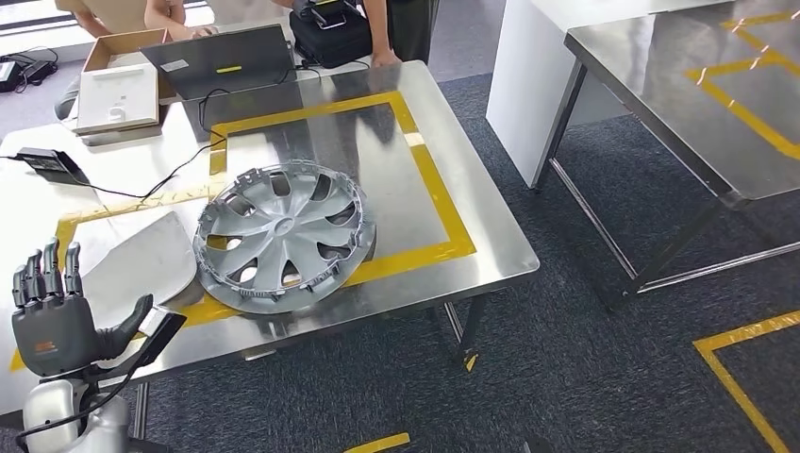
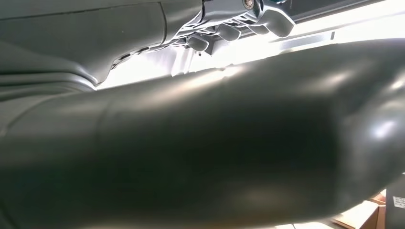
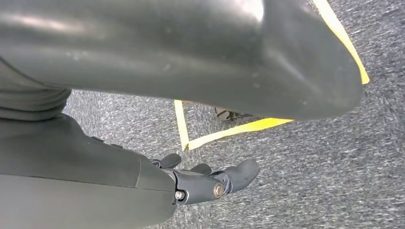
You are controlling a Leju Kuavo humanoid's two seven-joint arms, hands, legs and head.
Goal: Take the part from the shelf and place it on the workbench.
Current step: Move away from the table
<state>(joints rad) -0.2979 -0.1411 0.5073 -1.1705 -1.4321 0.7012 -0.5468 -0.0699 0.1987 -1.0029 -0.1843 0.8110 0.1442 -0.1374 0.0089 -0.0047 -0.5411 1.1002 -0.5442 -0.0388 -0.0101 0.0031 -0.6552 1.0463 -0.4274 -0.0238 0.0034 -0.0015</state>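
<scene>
The part, a silver wheel cover (image 1: 283, 236), lies flat on the steel workbench (image 1: 481, 260), overlapping the near side of a yellow tape rectangle. My left hand (image 1: 57, 321) is raised at the bench's near left corner, fingers upright and apart, thumb stuck out, holding nothing; it is well left of the wheel cover. In the left wrist view its thick thumb (image 2: 215, 143) is close to the lens, with the fingertips (image 2: 229, 31) beyond. My right hand (image 3: 205, 181) hangs over grey carpet with its fingers loosely spread and nothing in it.
A flat grey panel (image 1: 141, 255) lies left of the wheel cover. A laptop (image 1: 231, 61), a cardboard box (image 1: 118, 85), a black bag (image 1: 330, 33) and a power adapter (image 1: 52, 165) crowd the far side, where people (image 1: 170, 14) stand. A second steel table (image 1: 698, 85) stands right.
</scene>
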